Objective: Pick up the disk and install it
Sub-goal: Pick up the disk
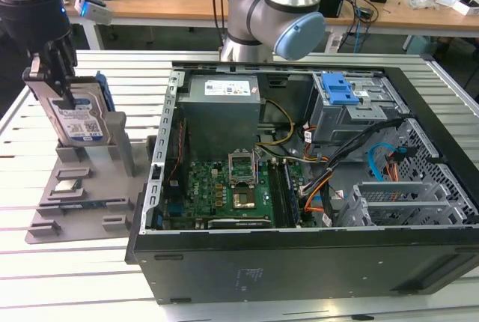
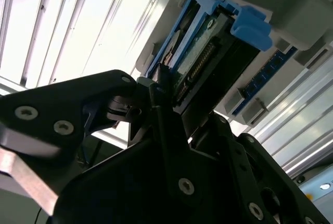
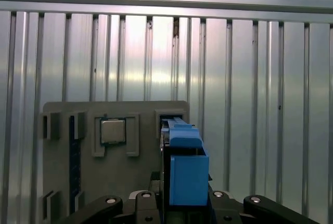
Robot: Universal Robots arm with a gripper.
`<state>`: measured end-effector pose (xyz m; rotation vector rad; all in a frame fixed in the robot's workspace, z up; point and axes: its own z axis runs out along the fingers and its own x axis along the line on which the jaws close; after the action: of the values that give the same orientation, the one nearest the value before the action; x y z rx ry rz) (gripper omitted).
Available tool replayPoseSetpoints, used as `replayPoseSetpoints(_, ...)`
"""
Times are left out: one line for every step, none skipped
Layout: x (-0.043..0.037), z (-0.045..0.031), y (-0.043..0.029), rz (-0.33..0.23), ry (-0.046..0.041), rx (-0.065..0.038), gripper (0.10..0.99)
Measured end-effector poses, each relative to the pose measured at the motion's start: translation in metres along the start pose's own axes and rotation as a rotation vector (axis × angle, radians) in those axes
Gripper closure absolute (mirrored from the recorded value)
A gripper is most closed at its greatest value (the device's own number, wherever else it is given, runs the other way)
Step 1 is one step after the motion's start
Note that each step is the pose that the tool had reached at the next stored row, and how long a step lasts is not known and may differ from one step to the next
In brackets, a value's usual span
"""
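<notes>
— Where is the disk [image 1: 78, 120] right now?

— Standing on edge at the exterior view's left, label side towards that camera. Its lower end is down at the upright slot of a grey parts fixture [image 1: 67, 195]. I cannot tell whether it has cleared the slot or sits in it.

— And your claw [image 1: 52, 67]?

— It comes down on the disk from above and pinches its upper end, one finger on each flat face. In the first wrist view the disk [image 3: 184, 172] is seen edge-on, blue rail outward, with my claw [image 3: 182, 211] closed around it. In the second wrist view a fingertip [image 2: 158, 86] presses against the disk [image 2: 208, 62] just beside its connector end.

— What else is on that fixture?

— A processor chip [image 3: 113, 131] lies flat in a square pocket, just beside the disk's slot.

— And the computer?

— The open computer case [image 1: 299, 262] lies on its side on the slatted aluminium table [image 1: 75, 284], to the exterior view's right of the fixture and close to it. Inside it I see the green motherboard [image 1: 224, 187], the grey power supply [image 1: 221, 112] with a white sticker, and a metal drive cage [image 1: 359, 112] with a blue latch [image 1: 340, 88] on top. The disk is well apart from that cage, outside the case.
</notes>
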<state>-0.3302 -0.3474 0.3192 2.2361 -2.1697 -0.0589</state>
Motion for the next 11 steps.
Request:
replayPoseSetpoints(-0.0001, -0.0021, 0.0, 0.0, 0.0, 0.0, 0.725)
replayPoseSetpoints(-0.0002, -0.0036, 0.0, 0.0, -0.0001, 0.0, 0.725)
replayPoseSetpoints(-0.0003, -0.0051, 0.0, 0.0, 0.0, 0.0, 0.725)
replayPoseSetpoints(-0.0004, -0.0067, 0.0, 0.0, 0.0, 0.0, 0.725)
replayPoseSetpoints(-0.0005, -0.0083, 0.0, 0.0, 0.0, 0.0, 0.725)
replayPoseSetpoints(-0.0006, -0.0102, 0.0, 0.0, 0.0, 0.0, 0.725)
replayPoseSetpoints(-0.0007, -0.0118, 0.0, 0.0, -0.0001, 0.0, 0.725)
replayPoseSetpoints(-0.0008, -0.0132, 0.0, 0.0, 0.0, 0.0, 0.725)
replayPoseSetpoints(-0.0009, -0.0145, 0.0, 0.0, 0.0, 0.0, 0.725)
replayPoseSetpoints(-0.0011, -0.0166, 0.0, 0.0, 0.0, 0.0, 0.725)
replayPoseSetpoints(-0.0012, -0.0186, -0.0001, 0.0, 0.0, 0.0, 0.725)
